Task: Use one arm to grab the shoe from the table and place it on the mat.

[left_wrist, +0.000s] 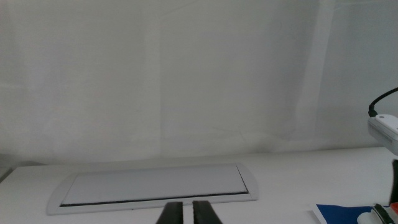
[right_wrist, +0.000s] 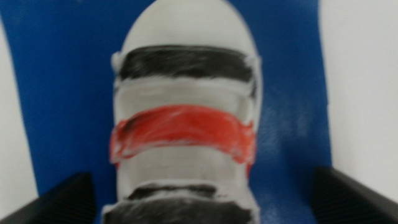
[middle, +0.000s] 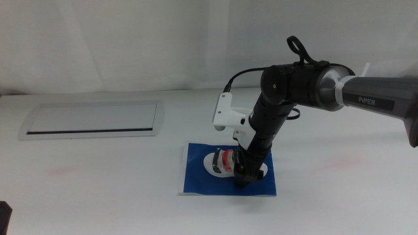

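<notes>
A: White sandal point(right_wrist: 185, 124) with black and red straps, flat on blue mat point(middle: 196, 171), near its middle. Right gripper point(middle: 243, 175) low over the heel end, jaws spread wide, clear of both sides, gripping nothing.

B: Risk?

A: Could snag a strap or nudge the heel when lifting away, dragging the sandal toward the mat edge.

B: Heading?

A: Long axis straight out from the gripper, rounded toe at the far end; across the mat toward the left side in middle view.

B: Left gripper point(left_wrist: 188, 213)?

A: Parked at table point(middle: 98, 196) edge, jaws nearly closed, empty.
</notes>
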`<state>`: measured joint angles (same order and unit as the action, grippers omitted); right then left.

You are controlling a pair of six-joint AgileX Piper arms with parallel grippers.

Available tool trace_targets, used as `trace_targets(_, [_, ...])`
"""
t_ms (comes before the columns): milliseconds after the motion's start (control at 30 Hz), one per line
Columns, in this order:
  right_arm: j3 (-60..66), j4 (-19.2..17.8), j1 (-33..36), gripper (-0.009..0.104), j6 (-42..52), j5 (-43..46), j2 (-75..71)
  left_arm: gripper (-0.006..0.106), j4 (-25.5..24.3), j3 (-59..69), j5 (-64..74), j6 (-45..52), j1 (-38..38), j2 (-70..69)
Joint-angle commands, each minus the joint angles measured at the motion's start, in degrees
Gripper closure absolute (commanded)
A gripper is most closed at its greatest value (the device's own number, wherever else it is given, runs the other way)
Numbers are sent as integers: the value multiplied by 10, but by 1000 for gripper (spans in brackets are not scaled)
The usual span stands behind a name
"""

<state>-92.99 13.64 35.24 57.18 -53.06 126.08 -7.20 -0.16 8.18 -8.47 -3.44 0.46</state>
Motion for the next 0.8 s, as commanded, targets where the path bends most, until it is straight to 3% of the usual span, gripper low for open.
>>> trace_targets(0, [-2,2,2,-8,-10,13,2,103,2,22,1,1,1,-24])
trace_targets(433, [-21,-2,2,-8,-38,-15,-59,103,2,22,1,1,1,-24])
trace_targets(600, [-30,-16,-7,-8,-136,4,-103,103,2,22,1,1,1,-24])
trace_targets(767, [-30,-19,-64,-8,-315,27,-144,103,2,22,1,1,1,-24])
